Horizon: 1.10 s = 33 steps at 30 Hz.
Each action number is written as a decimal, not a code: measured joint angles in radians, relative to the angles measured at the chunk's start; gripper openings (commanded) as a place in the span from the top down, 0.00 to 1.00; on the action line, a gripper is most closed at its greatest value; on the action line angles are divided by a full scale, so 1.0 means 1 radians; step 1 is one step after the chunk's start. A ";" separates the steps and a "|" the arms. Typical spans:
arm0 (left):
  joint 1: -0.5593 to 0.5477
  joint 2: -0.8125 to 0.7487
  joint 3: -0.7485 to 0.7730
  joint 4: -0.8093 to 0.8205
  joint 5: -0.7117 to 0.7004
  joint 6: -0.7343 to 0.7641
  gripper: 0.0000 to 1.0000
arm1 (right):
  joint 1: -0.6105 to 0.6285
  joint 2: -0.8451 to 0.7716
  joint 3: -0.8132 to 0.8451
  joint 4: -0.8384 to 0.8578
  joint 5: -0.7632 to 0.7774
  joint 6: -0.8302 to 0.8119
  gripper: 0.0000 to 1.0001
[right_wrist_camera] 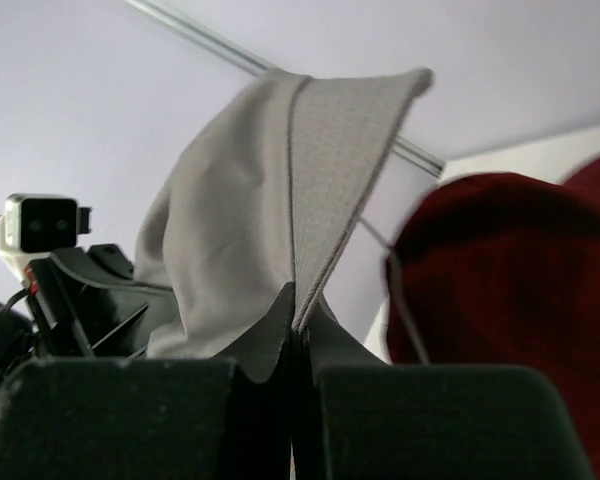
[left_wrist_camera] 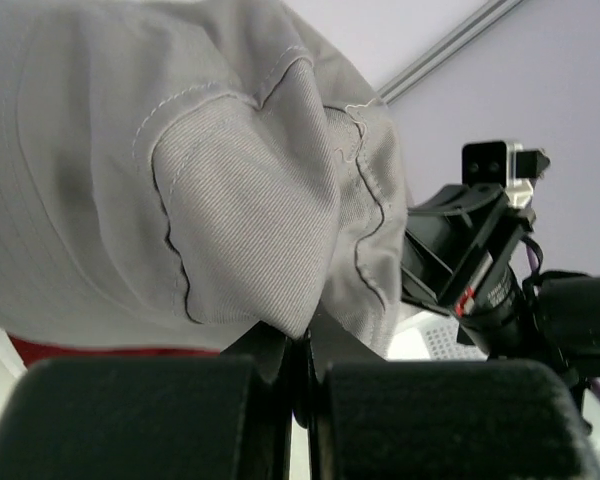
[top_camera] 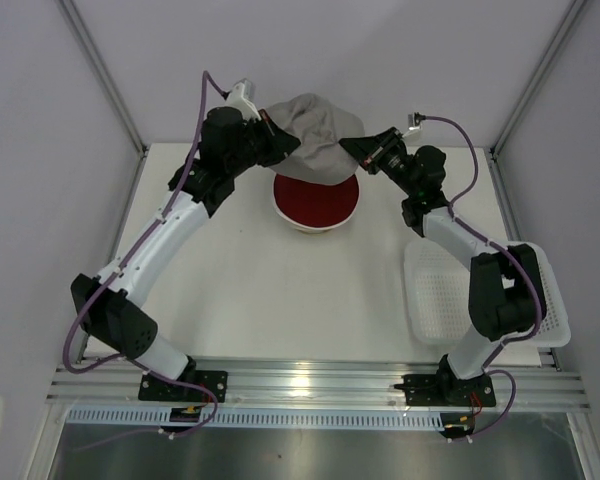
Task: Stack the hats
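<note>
The grey hat [top_camera: 315,135] hangs in the air between my two grippers, above the far middle of the table. My left gripper [top_camera: 273,133] is shut on its left brim [left_wrist_camera: 250,250]. My right gripper [top_camera: 348,148] is shut on its right brim [right_wrist_camera: 310,200]. Below it the dark red hat [top_camera: 316,199] sits on top of the cream-white hat [top_camera: 317,224], of which only a pale rim shows. The red hat also shows in the right wrist view [right_wrist_camera: 500,280].
A white plastic mesh basket [top_camera: 435,300] lies at the right, under the right arm. A thin wire [right_wrist_camera: 405,310] stands in front of the red hat in the right wrist view. Enclosure walls stand close behind the hats.
</note>
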<state>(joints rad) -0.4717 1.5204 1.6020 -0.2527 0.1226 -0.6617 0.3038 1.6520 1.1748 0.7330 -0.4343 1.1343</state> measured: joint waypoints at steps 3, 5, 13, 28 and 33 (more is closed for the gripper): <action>0.002 0.051 0.000 -0.013 0.009 0.007 0.99 | -0.031 0.059 -0.014 0.003 -0.025 0.023 1.00; 0.002 0.080 -0.002 -0.026 0.017 0.008 0.99 | -0.047 0.070 -0.047 0.005 -0.040 0.033 1.00; 0.002 0.112 -0.018 -0.052 0.039 0.008 0.98 | -0.070 0.064 -0.086 -0.006 -0.064 0.015 0.88; 0.002 0.129 -0.037 -0.052 0.040 0.045 0.77 | -0.109 0.069 -0.151 0.001 -0.018 -0.004 1.00; 0.003 0.127 -0.038 -0.058 0.040 0.068 0.31 | -0.106 0.090 -0.152 -0.006 -0.013 -0.015 1.00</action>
<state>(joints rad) -0.4686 1.6474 1.5639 -0.3107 0.1631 -0.5938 0.1974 1.7424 1.0229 0.7273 -0.4473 1.1191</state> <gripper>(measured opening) 0.592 0.011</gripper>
